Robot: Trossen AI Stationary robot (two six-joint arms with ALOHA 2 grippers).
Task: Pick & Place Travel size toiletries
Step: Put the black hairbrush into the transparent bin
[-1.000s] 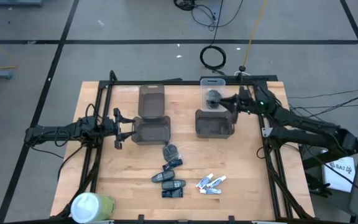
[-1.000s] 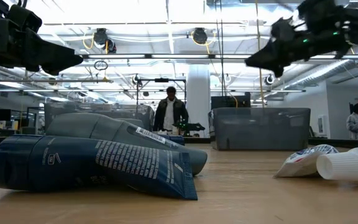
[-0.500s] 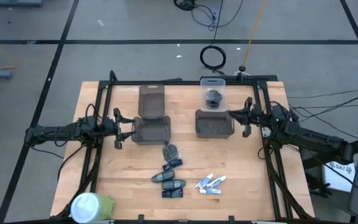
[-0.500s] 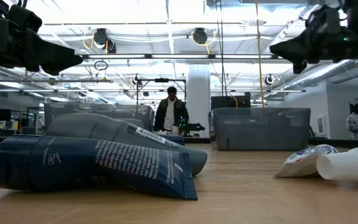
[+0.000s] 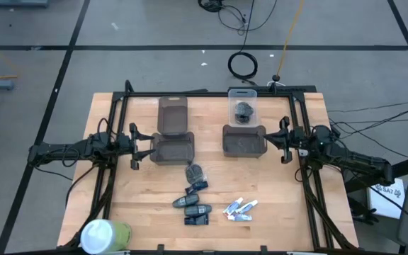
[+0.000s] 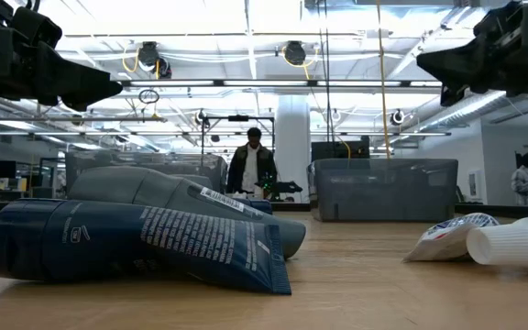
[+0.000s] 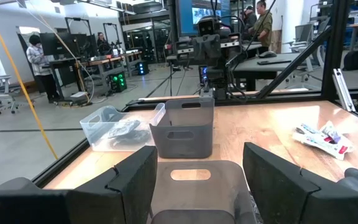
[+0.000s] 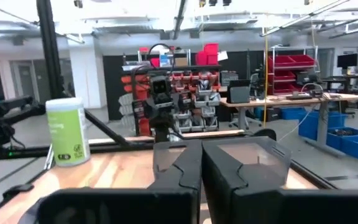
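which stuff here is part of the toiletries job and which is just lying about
Job:
- dark blue-accented oblong pieces
- little white tubes
- dark grey roundish lump in the clear plastic bin

Lying about:
- big white-and-green cylinder
- black cable coil on the floor

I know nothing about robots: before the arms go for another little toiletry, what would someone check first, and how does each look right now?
1. Right end effector empty: ok, fingers shut on nothing, beside the dark grey plastic bin.
2. Left end effector ready to grasp: ok, open, at the other grey bin.
3. Toiletries waiting: ok, dark oblong pieces and small white tubes lie on the wooden table.
4. Clear plastic container has a dark lump inside: ok.
5. Big white-and-green cylinder away from the pile: ok.
6. Grey bins' contents: none, they look empty.
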